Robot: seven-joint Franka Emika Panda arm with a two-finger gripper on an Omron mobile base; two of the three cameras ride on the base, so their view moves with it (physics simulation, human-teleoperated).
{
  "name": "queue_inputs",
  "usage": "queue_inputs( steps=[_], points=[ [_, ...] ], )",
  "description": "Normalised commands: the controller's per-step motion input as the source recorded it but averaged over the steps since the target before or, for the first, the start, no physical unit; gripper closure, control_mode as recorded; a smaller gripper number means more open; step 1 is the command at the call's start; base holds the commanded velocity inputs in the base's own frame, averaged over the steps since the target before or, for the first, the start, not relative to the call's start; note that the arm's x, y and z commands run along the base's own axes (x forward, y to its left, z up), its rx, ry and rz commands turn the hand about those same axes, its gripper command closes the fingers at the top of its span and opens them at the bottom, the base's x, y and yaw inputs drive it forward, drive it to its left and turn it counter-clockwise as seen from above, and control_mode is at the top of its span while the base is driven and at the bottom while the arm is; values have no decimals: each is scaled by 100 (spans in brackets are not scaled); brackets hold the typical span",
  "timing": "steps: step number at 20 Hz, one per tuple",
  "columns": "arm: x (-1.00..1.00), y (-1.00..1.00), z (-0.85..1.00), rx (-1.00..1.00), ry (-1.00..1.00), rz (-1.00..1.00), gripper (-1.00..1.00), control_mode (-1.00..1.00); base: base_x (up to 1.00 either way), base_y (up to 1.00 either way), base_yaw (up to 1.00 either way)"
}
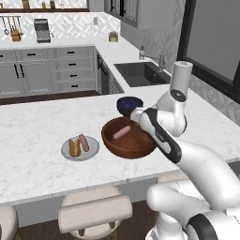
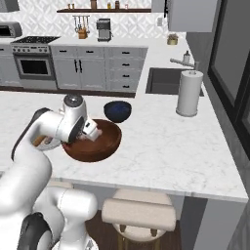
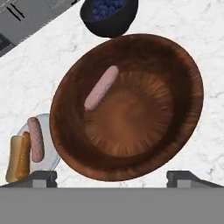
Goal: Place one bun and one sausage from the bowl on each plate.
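The wide reddish-brown bowl (image 1: 129, 140) (image 2: 93, 142) (image 3: 131, 109) stands on the marble counter and holds one pink sausage (image 1: 122, 132) (image 3: 101, 87) lying on its inner slope. To its left sits the light grey plate (image 1: 80, 152) (image 3: 48, 151) with a bun (image 1: 74, 147) (image 3: 18, 158) and a sausage (image 1: 84, 142) (image 3: 36, 139) side by side. My gripper (image 3: 113, 177) (image 2: 92, 135) hangs over the bowl, open, its fingertips (image 3: 43, 177) wide apart with nothing between them. In the left base view my forearm covers the bowl's right rim.
A small dark blue bowl (image 1: 129, 105) (image 2: 117, 111) (image 3: 109, 15) touches the big bowl's far side. A paper towel roll (image 2: 189, 93) stands by the sink (image 1: 140, 73). Stools (image 1: 96, 213) are tucked under the counter's front edge.
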Motion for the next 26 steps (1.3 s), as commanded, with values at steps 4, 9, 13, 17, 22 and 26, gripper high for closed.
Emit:
queue_inputs(
  steps=[4,9,13,17,22,26],
  points=[
    [100,48,-34,0,6,-26,-100,-100,0,0,0],
    [50,9,-72,0,31,-7,-100,-100,0,0,0],
    [77,-4,-64,0,18,0,-100,-100,0,0,0],
    [50,-3,-39,0,6,0,-100,-100,0,0,0],
    [27,0,-33,14,-8,0,-100,-100,0,0,0],
    [53,11,-42,8,-1,-1,-100,-100,0,0,0]
  ],
)
